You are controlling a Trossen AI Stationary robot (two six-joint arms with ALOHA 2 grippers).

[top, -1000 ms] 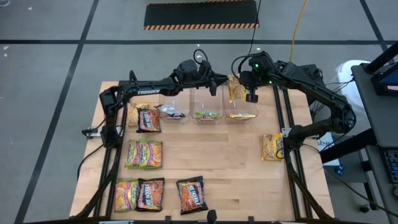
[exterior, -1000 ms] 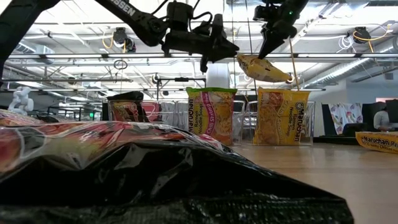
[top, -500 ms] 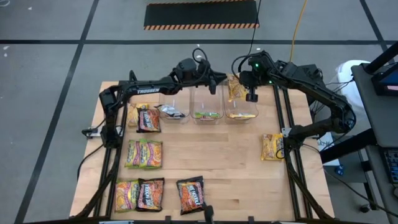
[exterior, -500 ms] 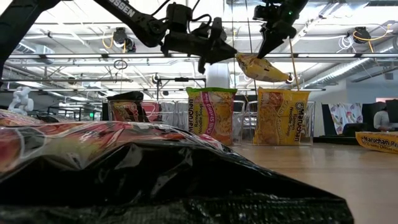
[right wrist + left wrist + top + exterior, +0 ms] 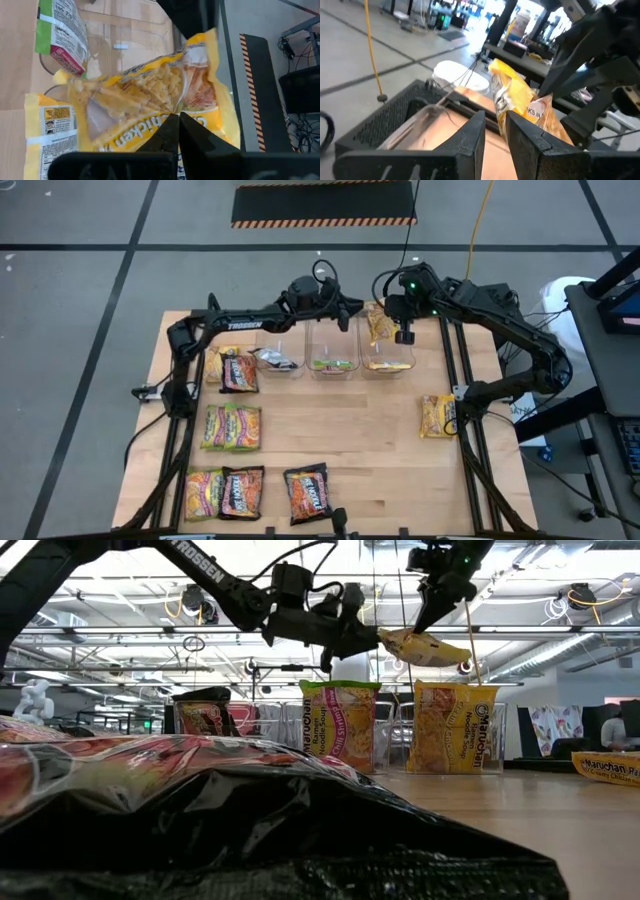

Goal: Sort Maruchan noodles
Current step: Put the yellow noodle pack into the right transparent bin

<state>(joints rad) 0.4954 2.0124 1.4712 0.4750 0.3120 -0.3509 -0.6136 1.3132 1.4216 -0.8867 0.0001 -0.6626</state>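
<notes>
My right gripper (image 5: pixel 402 335) is shut on a yellow Maruchan noodle packet (image 5: pixel 150 95), which hangs in the air (image 5: pixel 425 648) above the rightmost of three clear bins (image 5: pixel 388 360). My left gripper (image 5: pixel 495 125) reaches in level from the table's left. It is open, with its fingertips at the packet's left end (image 5: pixel 385 637). The bins hold a black packet (image 5: pixel 205 710), a green one (image 5: pixel 340 725) and a yellow one (image 5: pixel 455 728), all standing upright. My right gripper pinches the yellow packet between its two fingers, about midway along one long edge (image 5: pixel 176 111). The fingers slant down from above. The packet hangs below them, nearly level and clear of the bins. My left gripper's fingers (image 5: pixel 470 131) flank the packet's end edge (image 5: pixel 499 107); I cannot tell whether they touch it.
More packets lie flat on the table: a pair at the far left (image 5: pixel 232 370), a pair at mid left (image 5: pixel 232 428), some along the near edge (image 5: pixel 222 492) (image 5: pixel 308 492), and a yellow one at the right (image 5: pixel 437 416). Bare wood shows in the middle (image 5: pixel 340 430).
My left gripper has come down a little, to the hanging yellow packet's left end. The packet's free right end, which drooped before, now sits higher, so the packet hangs closer to level.
</notes>
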